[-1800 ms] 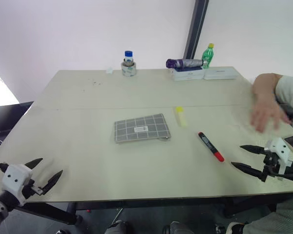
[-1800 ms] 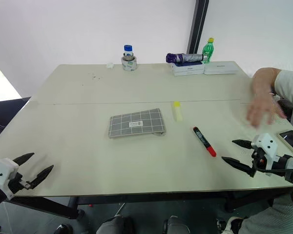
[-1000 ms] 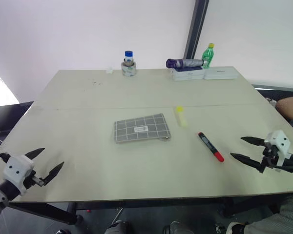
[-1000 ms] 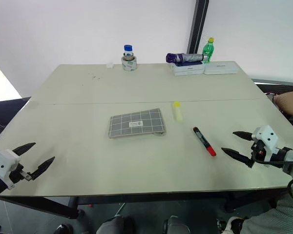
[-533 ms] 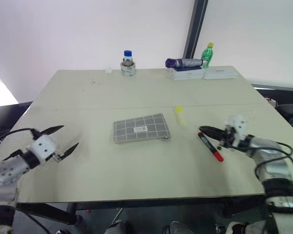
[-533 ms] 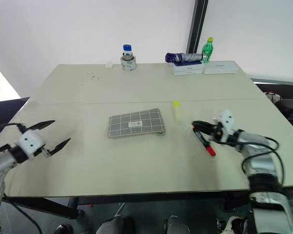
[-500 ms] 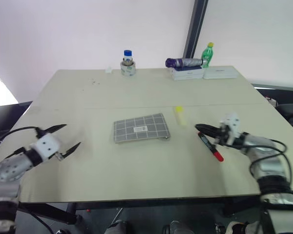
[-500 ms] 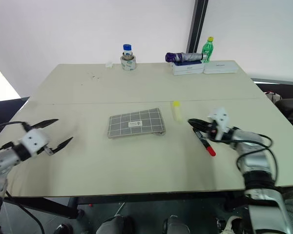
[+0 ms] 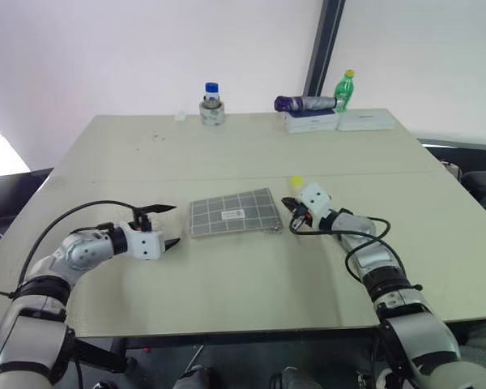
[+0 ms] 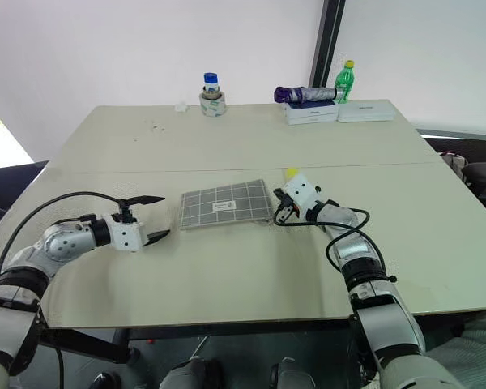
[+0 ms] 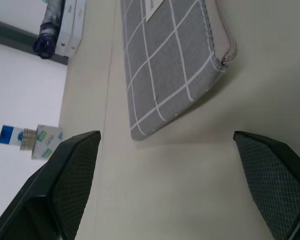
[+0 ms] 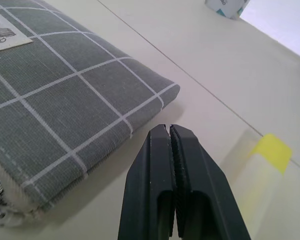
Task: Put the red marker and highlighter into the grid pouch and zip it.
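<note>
Head views: we note both arms have advanced to the grid pouch; right gripper now shut empty, left gripper wide; packing not begun.

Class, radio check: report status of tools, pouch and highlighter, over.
Left tool open beside grid pouch. Right tool shut, empty, at pouch's other end. Highlighter lying outside pouch.

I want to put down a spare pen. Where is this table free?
Free: the wide strip of beige table between the grey grid-lined fabric pouch and the blue-capped jar and white boxes at the far edge. Crowded: the pouch's sides, with left gripper, right gripper and pale-yellow highlighter.
</note>
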Robot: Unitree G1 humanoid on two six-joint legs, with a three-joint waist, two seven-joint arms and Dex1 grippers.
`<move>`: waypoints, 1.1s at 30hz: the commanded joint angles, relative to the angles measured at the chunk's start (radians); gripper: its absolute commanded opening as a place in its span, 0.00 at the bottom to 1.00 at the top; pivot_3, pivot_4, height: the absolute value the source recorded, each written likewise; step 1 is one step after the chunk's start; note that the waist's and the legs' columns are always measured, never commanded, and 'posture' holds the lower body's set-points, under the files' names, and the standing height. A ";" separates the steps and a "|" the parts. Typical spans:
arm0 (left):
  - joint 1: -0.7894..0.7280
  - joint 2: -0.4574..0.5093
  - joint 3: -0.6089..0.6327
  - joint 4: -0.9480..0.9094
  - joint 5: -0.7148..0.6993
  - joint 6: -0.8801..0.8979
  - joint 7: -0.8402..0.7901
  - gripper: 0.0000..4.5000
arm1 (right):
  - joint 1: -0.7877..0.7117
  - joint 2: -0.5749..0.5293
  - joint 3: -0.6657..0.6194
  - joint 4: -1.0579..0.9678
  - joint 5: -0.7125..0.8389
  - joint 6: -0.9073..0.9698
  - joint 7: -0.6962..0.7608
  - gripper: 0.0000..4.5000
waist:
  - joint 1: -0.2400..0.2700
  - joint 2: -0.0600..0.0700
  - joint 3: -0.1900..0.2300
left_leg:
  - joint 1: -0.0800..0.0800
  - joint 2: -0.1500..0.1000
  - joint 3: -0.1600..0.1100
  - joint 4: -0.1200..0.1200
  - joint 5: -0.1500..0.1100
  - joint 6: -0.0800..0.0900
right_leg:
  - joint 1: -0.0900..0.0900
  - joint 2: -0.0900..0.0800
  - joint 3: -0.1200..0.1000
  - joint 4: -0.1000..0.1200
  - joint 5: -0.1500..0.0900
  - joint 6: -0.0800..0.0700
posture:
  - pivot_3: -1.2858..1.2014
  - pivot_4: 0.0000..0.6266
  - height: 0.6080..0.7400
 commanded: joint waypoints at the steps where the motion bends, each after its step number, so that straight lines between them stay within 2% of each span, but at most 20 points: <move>1: -0.032 -0.018 -0.068 0.049 0.082 -0.017 0.094 1.00 | -0.029 0.014 0.018 0.011 -0.018 -0.034 -0.011 0.03 | 0.002 0.000 0.000 | 0.000 0.000 0.000 0.000 0.000 0.000 | 0.000 0.000 0.000 0.000 0.000 0.000 | 0.52 0.24 1.00; 5: -0.078 -0.031 -0.139 0.095 0.164 -0.006 0.193 1.00 | -0.049 0.029 0.039 0.053 -0.042 -0.043 -0.034 0.03 | 0.004 0.000 0.000 | 0.000 0.000 0.000 0.001 0.000 0.000 | 0.000 0.000 0.000 0.001 0.000 0.000 | 0.52 0.24 1.00; 13: -0.118 -0.059 -0.229 0.138 0.230 -0.005 0.310 1.00 | -0.097 0.033 0.068 0.133 -0.091 -0.095 -0.059 0.03 | 0.004 0.001 -0.001 | 0.001 0.000 0.000 0.002 0.000 0.000 | 0.001 0.000 0.000 0.003 0.000 0.000 | 0.52 0.24 1.00; 24: -0.149 -0.099 -0.284 0.172 0.244 -0.003 0.342 1.00 | -0.121 0.050 0.064 0.176 -0.083 -0.129 -0.050 0.03 | 0.004 0.001 -0.001 | 0.001 0.000 0.000 0.002 0.000 0.000 | 0.001 0.000 0.000 0.003 0.000 0.000 | 0.52 0.24 1.00; 27: -0.151 -0.113 -0.286 0.179 0.237 -0.010 0.331 0.80 | -0.123 0.049 0.064 0.178 -0.082 -0.137 -0.045 0.00 | 0.004 0.001 -0.001 | 0.001 0.000 0.000 0.002 0.000 0.000 | 0.001 0.000 0.000 0.003 0.000 0.000 | 0.52 0.24 1.00; 30: -0.157 -0.125 -0.294 0.186 0.224 -0.019 0.310 0.48 | -0.127 0.048 0.064 0.180 -0.084 -0.141 -0.047 0.00 | 0.003 0.001 -0.001 | 0.001 0.000 0.000 0.002 0.000 0.000 | 0.001 0.000 0.000 0.003 0.000 0.000 | 0.52 0.24 1.00; 31: -0.158 -0.126 -0.298 0.186 0.223 -0.022 0.308 0.34 | -0.128 0.048 0.064 0.180 -0.084 -0.142 -0.047 0.00 | 0.003 0.001 -0.001 | 0.001 0.000 0.000 0.002 0.000 0.000 | 0.001 0.000 0.000 0.003 0.000 0.000 | 0.52 0.24 1.00; 33: -0.159 -0.132 -0.296 0.190 0.209 -0.029 0.291 0.14 | -0.128 0.049 0.061 0.178 -0.081 -0.141 -0.046 0.00 | 0.003 0.002 -0.002 | 0.001 0.000 0.000 0.002 0.000 0.000 | 0.001 0.000 0.000 0.003 0.000 0.000 | 0.52 0.24 1.00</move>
